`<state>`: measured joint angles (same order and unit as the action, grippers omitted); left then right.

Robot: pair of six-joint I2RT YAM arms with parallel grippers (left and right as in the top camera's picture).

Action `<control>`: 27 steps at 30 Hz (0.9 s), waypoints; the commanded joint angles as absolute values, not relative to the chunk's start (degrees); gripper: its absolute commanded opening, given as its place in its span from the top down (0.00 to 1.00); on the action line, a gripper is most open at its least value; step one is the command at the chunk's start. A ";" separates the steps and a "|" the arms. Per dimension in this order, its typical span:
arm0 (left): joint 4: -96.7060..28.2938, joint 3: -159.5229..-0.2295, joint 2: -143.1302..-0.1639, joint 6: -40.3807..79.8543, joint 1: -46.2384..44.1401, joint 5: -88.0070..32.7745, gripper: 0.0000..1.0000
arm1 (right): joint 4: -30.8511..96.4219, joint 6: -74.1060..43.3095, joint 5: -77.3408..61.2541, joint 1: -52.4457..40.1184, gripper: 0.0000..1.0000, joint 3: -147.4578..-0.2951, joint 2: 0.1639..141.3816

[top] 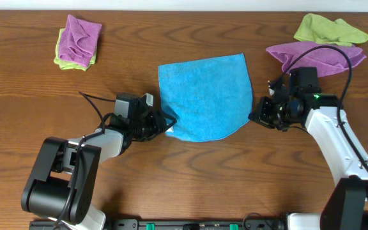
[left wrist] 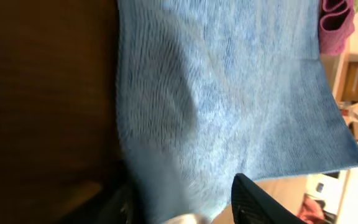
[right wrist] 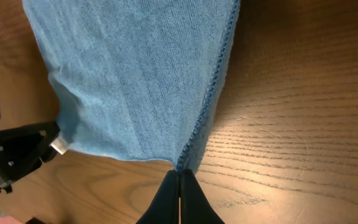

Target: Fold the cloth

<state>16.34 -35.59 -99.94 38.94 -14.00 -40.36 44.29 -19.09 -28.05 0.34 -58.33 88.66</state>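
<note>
The sky-blue cloth [top: 204, 96] lies mostly flat in the middle of the table, with its near corners drawn in. My left gripper [top: 168, 124] is at its near left corner. In the left wrist view its fingers [left wrist: 188, 208] stand half open, with the cloth [left wrist: 229, 93] and its white tag [left wrist: 185, 219] between them. My right gripper [top: 255, 115] is at the near right corner. In the right wrist view its fingers [right wrist: 179, 180] are pressed together on the hemmed corner of the cloth [right wrist: 135, 74]. The tag also shows there [right wrist: 58, 146].
A purple cloth [top: 80, 33] lies on a lime-green one [top: 66, 62] at the back left. Another lime-green cloth [top: 328, 29] and a purple cloth [top: 318, 54] lie at the back right, just behind my right arm.
</note>
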 commanded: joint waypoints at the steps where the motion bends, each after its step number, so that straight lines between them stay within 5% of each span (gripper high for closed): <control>1: 13.80 -33.61 -103.77 35.94 -13.19 -29.85 0.47 | 44.40 -18.76 -28.71 -0.03 0.98 -58.35 88.82; 27: -3.60 -33.54 -103.77 31.94 -18.65 -33.98 0.53 | 43.18 -18.81 -28.73 -0.03 0.98 -58.35 88.82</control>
<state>0.14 -37.95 -99.00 32.84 -18.22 -44.84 43.46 -19.07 -28.08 0.34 -58.33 88.66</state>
